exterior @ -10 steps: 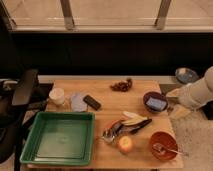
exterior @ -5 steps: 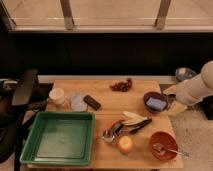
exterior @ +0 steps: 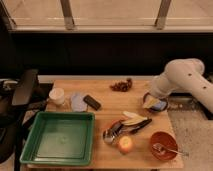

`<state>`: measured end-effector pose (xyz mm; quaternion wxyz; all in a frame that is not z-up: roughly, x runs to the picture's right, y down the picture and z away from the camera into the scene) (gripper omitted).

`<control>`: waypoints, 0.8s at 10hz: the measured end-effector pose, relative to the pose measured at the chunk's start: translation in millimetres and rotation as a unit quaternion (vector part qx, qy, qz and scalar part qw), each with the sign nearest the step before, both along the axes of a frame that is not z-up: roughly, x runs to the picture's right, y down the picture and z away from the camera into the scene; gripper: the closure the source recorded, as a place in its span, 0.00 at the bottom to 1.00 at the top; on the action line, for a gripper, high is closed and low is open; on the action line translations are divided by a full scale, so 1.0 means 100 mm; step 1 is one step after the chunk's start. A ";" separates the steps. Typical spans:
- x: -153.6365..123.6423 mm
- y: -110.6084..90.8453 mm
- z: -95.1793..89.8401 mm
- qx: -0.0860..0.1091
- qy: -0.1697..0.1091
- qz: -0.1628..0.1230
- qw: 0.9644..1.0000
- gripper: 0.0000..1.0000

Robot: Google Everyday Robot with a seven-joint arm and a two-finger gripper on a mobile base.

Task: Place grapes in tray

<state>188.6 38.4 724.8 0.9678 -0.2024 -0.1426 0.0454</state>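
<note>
The grapes (exterior: 121, 85), a small dark reddish-purple bunch, lie at the far edge of the wooden table, right of middle. The green tray (exterior: 33, 150) sits at the table's front left and holds nothing. My white arm reaches in from the right. My gripper (exterior: 150, 102) is at its end, high over a dark blue bowl (exterior: 159, 106). It is to the right of the grapes and nearer the front, apart from them. It is far from the tray.
A white cup (exterior: 56, 95), a pale blue disc (exterior: 77, 101) and a small black block (exterior: 92, 102) lie behind the tray. Yellow peel (exterior: 134, 118), utensils (exterior: 117, 131), an apple (exterior: 125, 144) and an orange bowl (exterior: 163, 145) with a spoon sit front right. A black chair (exterior: 24, 89) stands left.
My arm has swung left from the table's right edge, bringing the gripper in over the dark blue bowl. The grapes, tray and other items have not moved.
</note>
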 end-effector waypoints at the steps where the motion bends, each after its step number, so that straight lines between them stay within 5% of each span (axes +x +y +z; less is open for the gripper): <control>1: -0.24 -0.05 0.17 -0.004 -0.009 0.000 1.000 0.35; 8: -0.34 -0.07 0.28 -0.004 -0.008 -0.002 1.000 0.35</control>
